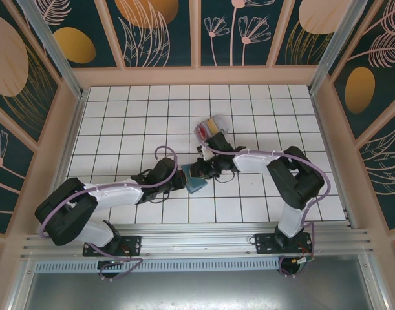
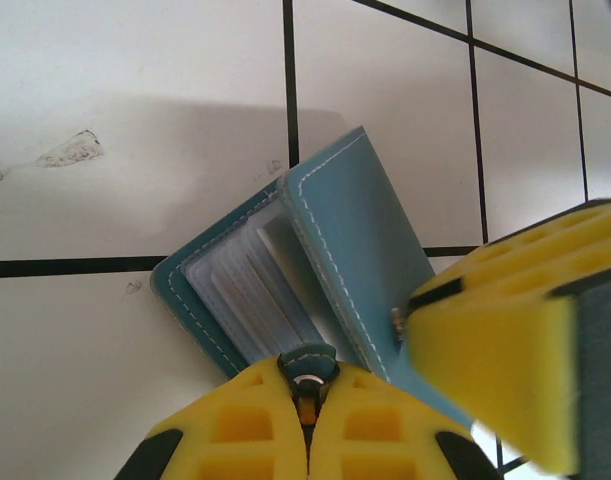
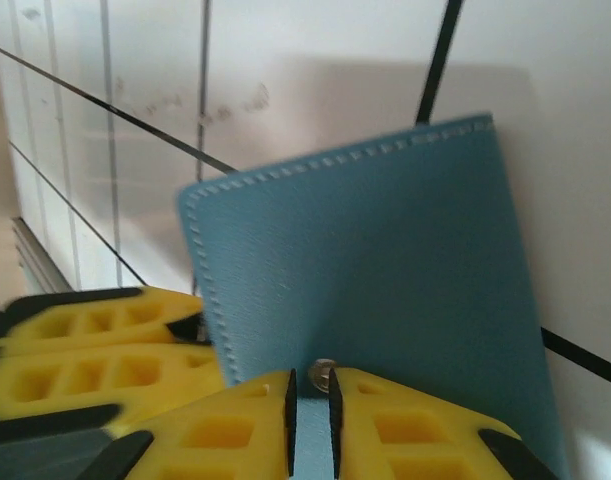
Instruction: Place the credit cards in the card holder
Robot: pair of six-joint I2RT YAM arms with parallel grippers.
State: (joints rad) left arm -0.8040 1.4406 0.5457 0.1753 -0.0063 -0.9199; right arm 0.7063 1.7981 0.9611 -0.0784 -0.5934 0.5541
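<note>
Across a white tiled table (image 1: pixel 119 110), walled by panels painted with leaves and flowers, two white and black robot arms reach in from the near edge and meet close to the middle. The left arm (image 1: pixel 113 194) lies low and stretches to the right. The right arm (image 1: pixel 294 181) bends at the elbow and reaches to the left.

Between their tips, on the tiles, sits the card holder (image 1: pixel 196 183), a small teal-blue folding wallet with pale stitching. It is partly open: one cover lies flat on the table and the other stands tilted up, with clear pocket pages (image 2: pixel 250 290) showing between them.

Farther back, apart from the wallet, is a small clear box (image 1: pixel 218 134) with the credit cards (image 1: pixel 209 126), red and yellow, at it; whether they lie inside it or against it cannot be told.

The left gripper (image 2: pixel 307 385) has its yellow fingers pressed together on the wallet's small snap tab at the near edge. The right gripper (image 3: pixel 310 390) is at the edge of the raised cover beside a metal snap stud (image 3: pixel 323 372), with its fingers still partly open.
</note>
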